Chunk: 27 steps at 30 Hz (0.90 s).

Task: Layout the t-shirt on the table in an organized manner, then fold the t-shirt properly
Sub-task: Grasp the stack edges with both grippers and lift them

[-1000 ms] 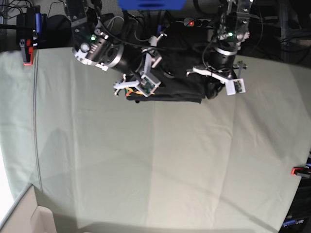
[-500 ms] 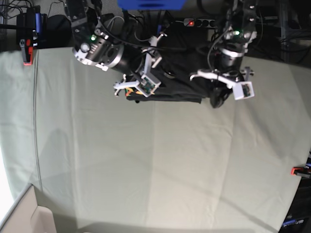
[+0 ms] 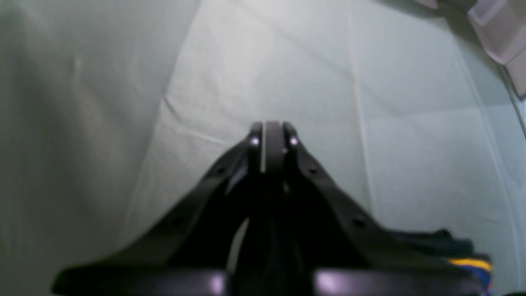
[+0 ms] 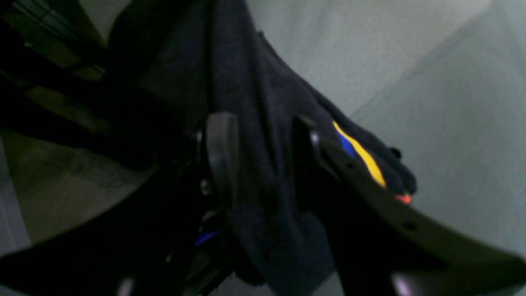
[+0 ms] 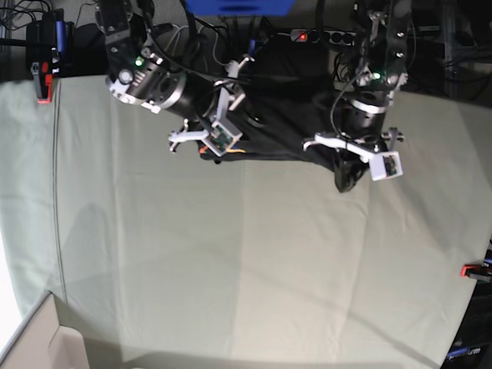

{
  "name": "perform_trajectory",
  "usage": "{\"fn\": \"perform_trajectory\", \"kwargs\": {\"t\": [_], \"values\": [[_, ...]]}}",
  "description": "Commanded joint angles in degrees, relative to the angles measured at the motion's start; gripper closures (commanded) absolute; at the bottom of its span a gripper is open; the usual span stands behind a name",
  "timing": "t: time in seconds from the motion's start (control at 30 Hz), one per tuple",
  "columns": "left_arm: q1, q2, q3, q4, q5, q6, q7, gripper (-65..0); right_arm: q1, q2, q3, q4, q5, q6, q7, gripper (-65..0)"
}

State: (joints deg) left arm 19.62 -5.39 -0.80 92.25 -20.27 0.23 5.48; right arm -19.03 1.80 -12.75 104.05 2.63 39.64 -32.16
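The dark t-shirt (image 5: 277, 123) lies bunched at the far middle of the pale green table (image 5: 246, 261). My right gripper (image 5: 201, 147) is part shut over the shirt's left end; in the right wrist view (image 4: 263, 160) dark fabric (image 4: 254, 82) fills the gap between the fingers, beside the yellow-blue-orange mark (image 4: 361, 156). My left gripper (image 5: 346, 178) stands at the shirt's right end. In the left wrist view (image 3: 269, 131) its jaws are together, seemingly on a dark strip of fabric. The shirt (image 3: 435, 242) and its mark trail behind at lower right.
Red clamps sit at the table's far left edge (image 5: 44, 84) and right edge (image 5: 473, 270). A pale box (image 5: 46, 338) stands at the front left corner. Cables and a power strip (image 5: 315, 34) lie behind the shirt.
My left gripper has moved toward the table's front, drawing the shirt's right end along. My right gripper has shifted slightly left, while the shirt's left end has stayed in place.
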Motion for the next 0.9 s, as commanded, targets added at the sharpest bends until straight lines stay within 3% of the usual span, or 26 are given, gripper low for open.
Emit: {"fn": "perform_trajectory", "kwargs": {"t": [0.0,0.2,0.43,0.53,0.63,0.87], "values": [[-0.76,-0.11,-0.04,0.28,-0.17,-0.10,-1.30,0.0,0.17,-0.09,-0.04,1.14,1.10,0.36,1.44,-22.3],[-0.76,-0.11,0.05,-1.92,-0.17,-0.36,-1.30,-2.5,-0.01,0.17,-0.04,2.02,1.10,0.36,1.44,-22.5],[-0.23,-0.11,-0.30,-0.95,-0.17,-0.36,2.22,-35.4,-0.01,0.00,-0.04,2.02,1.10,0.36,1.44,-22.6],[1.79,-0.11,-0.39,2.39,-0.26,-0.36,2.04,-44.4,-0.01,0.00,-0.04,2.54,1.10,0.36,1.44,-22.6],[5.22,-0.28,-0.39,7.14,-3.16,-0.45,2.22,-48.1,-0.01,0.09,-0.04,3.69,1.10,0.36,1.44,-22.6],[11.46,-0.63,-0.13,7.23,-9.57,-0.54,2.22,-48.5,-0.09,-0.97,4.01,4.39,1.10,0.36,1.44,-25.0]]}}
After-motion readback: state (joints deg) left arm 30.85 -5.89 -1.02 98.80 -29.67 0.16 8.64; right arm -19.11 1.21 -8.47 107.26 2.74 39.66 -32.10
